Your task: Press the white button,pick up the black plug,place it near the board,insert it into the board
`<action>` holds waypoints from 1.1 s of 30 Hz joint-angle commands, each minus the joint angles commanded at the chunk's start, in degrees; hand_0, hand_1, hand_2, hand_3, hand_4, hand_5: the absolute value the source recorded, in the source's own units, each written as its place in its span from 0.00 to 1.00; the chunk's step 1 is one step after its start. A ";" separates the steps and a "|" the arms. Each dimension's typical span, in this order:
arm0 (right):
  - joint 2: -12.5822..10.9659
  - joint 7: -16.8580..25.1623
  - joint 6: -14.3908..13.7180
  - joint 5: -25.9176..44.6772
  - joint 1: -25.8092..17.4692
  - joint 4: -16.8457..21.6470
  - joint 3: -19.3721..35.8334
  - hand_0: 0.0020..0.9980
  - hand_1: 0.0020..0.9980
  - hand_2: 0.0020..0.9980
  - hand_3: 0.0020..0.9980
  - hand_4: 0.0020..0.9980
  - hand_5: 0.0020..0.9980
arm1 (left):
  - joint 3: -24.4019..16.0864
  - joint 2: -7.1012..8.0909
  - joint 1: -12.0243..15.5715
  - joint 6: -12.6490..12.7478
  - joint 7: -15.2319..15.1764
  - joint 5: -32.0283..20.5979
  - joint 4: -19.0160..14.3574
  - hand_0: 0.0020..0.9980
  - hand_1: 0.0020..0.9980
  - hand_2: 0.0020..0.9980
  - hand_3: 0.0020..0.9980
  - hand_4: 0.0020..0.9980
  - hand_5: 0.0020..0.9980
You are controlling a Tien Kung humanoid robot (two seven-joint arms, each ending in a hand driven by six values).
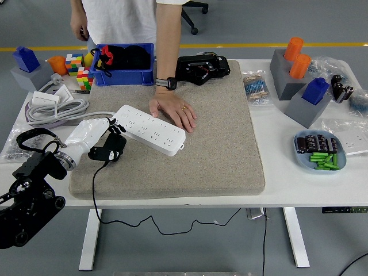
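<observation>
Head view: left hand (pixel 106 138) fingers grasping black plug (pixel 109 149); light, rigid body, trailing cord; hold by body.

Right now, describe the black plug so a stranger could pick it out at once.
Find the grey mat covering the table's middle. At its left end, beside the white power strip, the left hand grips the black plug, the only thing trailing a black cable off the table.

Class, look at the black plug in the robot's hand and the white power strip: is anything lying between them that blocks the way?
Nothing visible does. The left hand holds the black plug just beside the power strip's near-left end, with only bare mat between. The person's hand rests at the strip's far side.
</observation>
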 joint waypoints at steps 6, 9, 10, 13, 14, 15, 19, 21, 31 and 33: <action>0.04 0.04 0.01 0.03 0.01 0.02 -0.06 0.71 0.63 0.65 0.61 0.65 0.38 | 0.34 -0.04 0.10 0.13 0.01 -0.37 0.43 0.46 0.63 0.62 0.61 0.87 0.00; 0.05 0.03 0.03 0.03 -0.06 -0.02 -0.11 0.71 0.63 0.65 0.61 0.65 0.37 | 0.52 -0.09 0.17 0.20 0.00 -0.69 0.62 0.43 0.61 0.60 0.61 0.85 0.00; 0.05 0.04 0.04 0.04 -0.09 -0.03 -0.12 0.71 0.63 0.65 0.61 0.65 0.37 | 0.57 -0.10 0.20 0.28 -0.06 -0.86 0.64 0.43 0.61 0.60 0.61 0.85 0.00; 0.01 0.20 -0.07 0.06 -0.03 -0.02 -0.16 0.71 0.63 0.65 0.61 0.65 0.37 | 0.58 -0.15 0.22 0.68 -0.49 -1.15 0.64 0.35 0.52 0.49 0.59 0.70 0.00; 0.01 0.23 -0.09 0.07 -0.01 -0.01 -0.13 0.71 0.63 0.65 0.61 0.65 0.37 | 0.61 -0.15 0.20 0.73 -0.57 -1.19 0.63 0.35 0.52 0.49 0.59 0.70 0.00; 0.02 0.25 -0.11 0.07 0.01 -0.01 -0.11 0.71 0.63 0.65 0.61 0.65 0.37 | 0.65 -0.14 0.16 0.73 -0.58 -1.22 0.62 0.35 0.52 0.49 0.59 0.70 0.00; 0.03 0.37 -0.19 0.11 0.09 0.00 -0.07 0.71 0.63 0.65 0.61 0.65 0.37 | 1.01 -0.16 0.01 0.95 -0.67 -0.89 0.74 0.33 0.43 0.42 0.56 0.67 0.00; 0.03 0.44 -0.21 0.16 0.10 0.01 -0.08 0.71 0.63 0.65 0.61 0.65 0.37 | 1.19 -0.20 -0.04 0.78 -0.42 -0.78 0.82 0.33 0.43 0.42 0.56 0.67 0.00; 0.06 0.64 -0.28 0.26 0.04 -0.02 -0.17 0.71 0.63 0.64 0.60 0.65 0.37 | 1.78 -0.40 -0.01 -0.47 0.97 0.24 1.21 0.22 0.23 0.27 0.38 0.45 0.00; 0.06 0.69 -0.32 0.28 0.03 -0.05 -0.17 0.71 0.63 0.64 0.60 0.65 0.37 | 1.83 -0.40 0.03 -0.39 0.72 0.18 1.19 0.22 0.23 0.27 0.38 0.45 0.00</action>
